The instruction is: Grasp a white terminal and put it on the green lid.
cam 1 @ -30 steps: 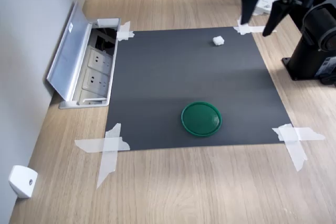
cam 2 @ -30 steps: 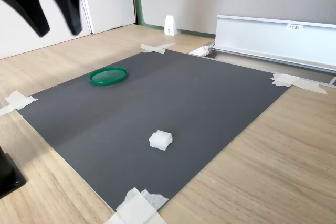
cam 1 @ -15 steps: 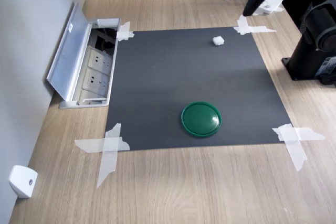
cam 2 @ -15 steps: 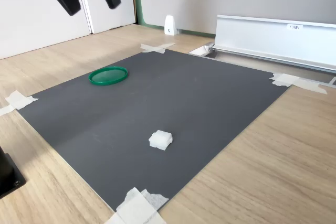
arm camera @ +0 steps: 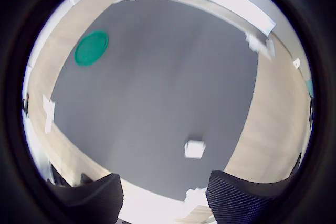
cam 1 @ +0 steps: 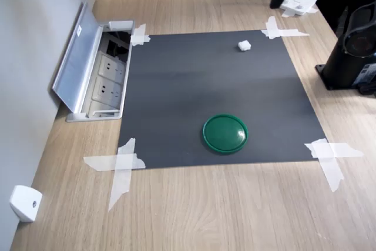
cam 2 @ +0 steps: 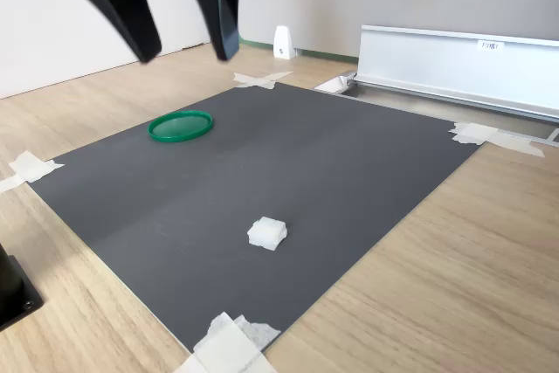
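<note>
Nothing done yet: my hand [cam 2: 179, 19] hangs spread and empty, upper left; white terminal [cam 2: 267, 233] lies untouched lower centre, well apart from green lid [cam 2: 181, 126].

So the gripper [cam 2: 183, 45] swung across from off the dark mat's [cam 2: 288, 172] side to hang over it, fingers spread, nearer the white terminal [cam 2: 267, 233] than before.

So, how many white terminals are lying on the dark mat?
1. The white terminal lies alone near the dark mat corner, far from the green lid. None seems hidden.
</note>
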{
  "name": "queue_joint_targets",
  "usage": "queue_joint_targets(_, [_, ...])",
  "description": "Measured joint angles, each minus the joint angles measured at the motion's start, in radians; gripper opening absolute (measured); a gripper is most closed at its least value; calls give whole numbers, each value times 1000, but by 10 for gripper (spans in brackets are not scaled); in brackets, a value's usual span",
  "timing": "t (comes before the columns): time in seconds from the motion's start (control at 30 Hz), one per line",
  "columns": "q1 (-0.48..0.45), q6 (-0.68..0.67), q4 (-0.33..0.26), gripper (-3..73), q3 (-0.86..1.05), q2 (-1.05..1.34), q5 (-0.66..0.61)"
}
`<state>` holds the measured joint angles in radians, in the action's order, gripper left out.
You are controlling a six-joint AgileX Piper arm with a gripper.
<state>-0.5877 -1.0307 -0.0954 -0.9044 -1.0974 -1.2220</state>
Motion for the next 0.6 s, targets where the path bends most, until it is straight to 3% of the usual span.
queue_joint_targets(0.2, [-116, -161, 18, 670, 122, -26, 118])
queue_joint_targets(0.37, [-125, -183, 32, 670, 167, -104, 213])
queue_joint_targets(0.6, [-125, -177, -16, 669, 170, -224, 322])
